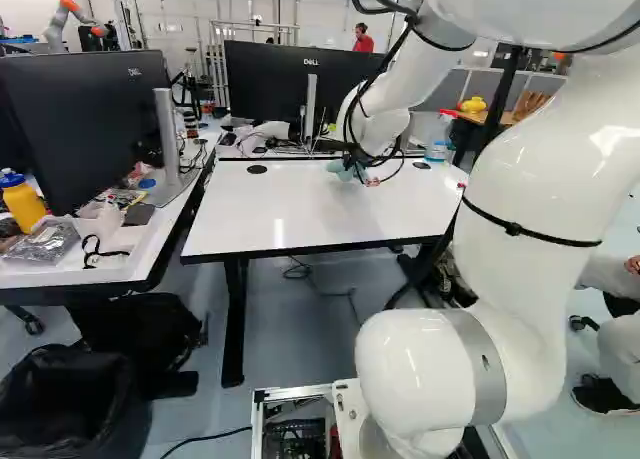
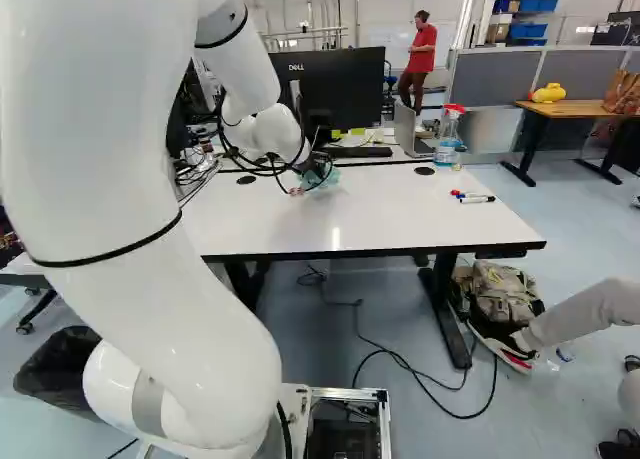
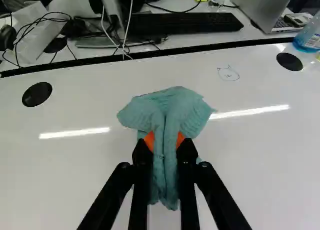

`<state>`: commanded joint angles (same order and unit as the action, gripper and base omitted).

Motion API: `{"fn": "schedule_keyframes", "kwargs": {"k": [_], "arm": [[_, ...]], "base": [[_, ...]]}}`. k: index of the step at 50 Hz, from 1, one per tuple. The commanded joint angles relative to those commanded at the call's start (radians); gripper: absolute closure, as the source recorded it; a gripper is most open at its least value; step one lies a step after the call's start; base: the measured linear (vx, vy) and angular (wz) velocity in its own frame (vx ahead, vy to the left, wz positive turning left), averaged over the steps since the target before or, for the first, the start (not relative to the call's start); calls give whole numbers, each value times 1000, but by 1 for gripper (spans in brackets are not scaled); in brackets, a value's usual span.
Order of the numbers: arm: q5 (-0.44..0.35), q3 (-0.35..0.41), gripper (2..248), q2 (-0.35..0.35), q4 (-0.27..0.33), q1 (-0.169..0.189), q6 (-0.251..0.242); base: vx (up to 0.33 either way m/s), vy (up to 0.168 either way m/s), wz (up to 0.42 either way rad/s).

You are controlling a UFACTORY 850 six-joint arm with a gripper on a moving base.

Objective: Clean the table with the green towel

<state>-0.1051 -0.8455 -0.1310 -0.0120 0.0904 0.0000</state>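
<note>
A: And we're watching the black two-finger gripper [image 2: 318,166] clamping down on the blue-green textured cloth towel [image 3: 172,107], right over the white glossy table [image 3: 260,160]!

B: Yes, both orange pads [image 3: 149,140] are pressing on it from opposite sides, and the cloth is bunching up between them. A wide part is spreading out ahead of the fingertips, while a narrower tail is running back between the fingers.

A: How is that towel looking?

B: Crumpled! It's flaring into two rounded lobes at the front, then it's squeezing into long, upright-looking folds through the grip. Fine ridges are showing across the lobes, and the tail is ending in loose, uneven tips.

A: Is it touching the tabletop?

B: It's hanging low there, but I can't tell how much of it is resting on the surface.

A: Around it, a small cat-face drawing [image 3: 228,74] is showing on the tabletop, ahead of the towel and off to one side. Two black round discs [image 3: 37,94] are sitting further out, one on either side.

B: And over at the right of the right base view, a few marker pens [image 2: 474,197] are lying on the table, with a clear spray bottle with a red-and-white top [image 2: 448,129] standing near the far edge.
</note>
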Motion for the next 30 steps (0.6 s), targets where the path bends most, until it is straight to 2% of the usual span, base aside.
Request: {"fn": "schedule_keyframes", "kwargs": {"k": [30], "arm": [[0,-120,190,-107,0,77,0]], "base": [[0,0,0]]}}
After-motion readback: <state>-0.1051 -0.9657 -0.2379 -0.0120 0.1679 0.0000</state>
